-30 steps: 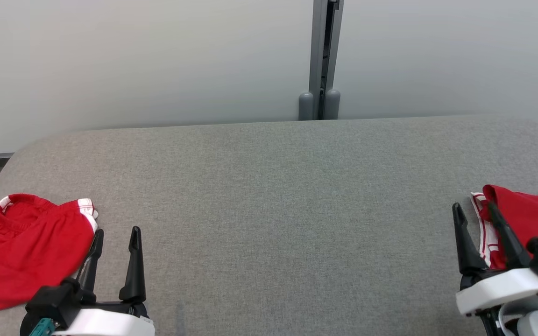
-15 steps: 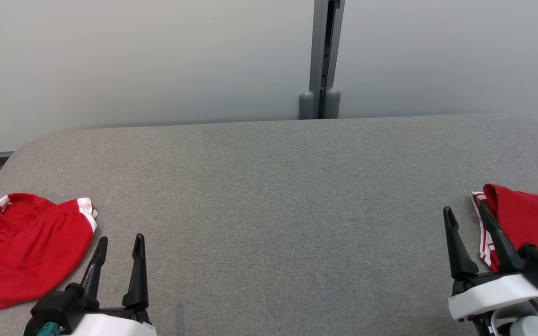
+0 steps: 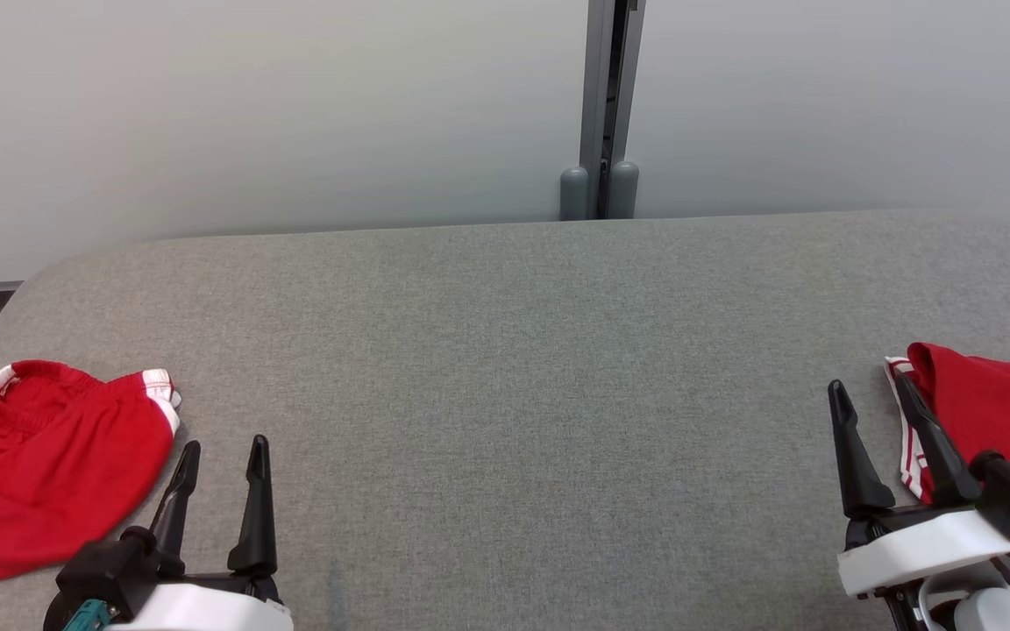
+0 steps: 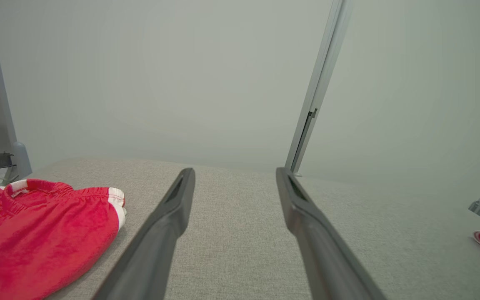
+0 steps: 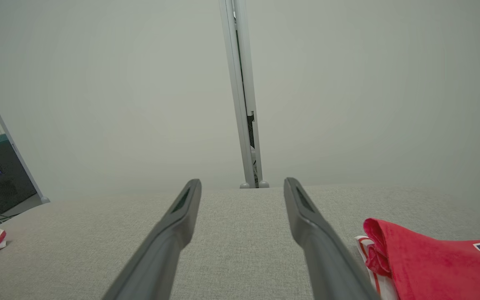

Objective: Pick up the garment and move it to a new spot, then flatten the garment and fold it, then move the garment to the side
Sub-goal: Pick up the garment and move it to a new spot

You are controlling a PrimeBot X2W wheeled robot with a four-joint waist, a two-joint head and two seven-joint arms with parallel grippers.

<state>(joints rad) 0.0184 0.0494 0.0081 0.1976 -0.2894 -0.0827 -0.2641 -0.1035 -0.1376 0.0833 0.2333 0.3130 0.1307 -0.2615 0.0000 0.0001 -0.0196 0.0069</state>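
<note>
Left gripper (image 3: 224, 443) and right gripper (image 3: 868, 383) fingers spread, empty. Shorts (image 3: 40, 473) at the table's (image 3: 505, 350) left edge look soft, light, limp; I'd pinch the elastic waistband (image 3: 32, 372) corners.

You have a table (image 3: 505, 368) covered in a mottled light-grey weave, backed by a pale grey-white wall (image 3: 251, 105) split by a darker grey post (image 3: 603, 96). The left garment (image 3: 40, 478) is bright red with white trim at the corners of its gathered waist and at the top of its side. The right garment (image 3: 992, 403) is the same red, with red-and-white striped trim along its edge and a dark patch outlined in white. Your left gripper (image 3: 224, 444) and right gripper (image 3: 869, 383) show black fingers on white housings, each with a small teal connector.
</note>
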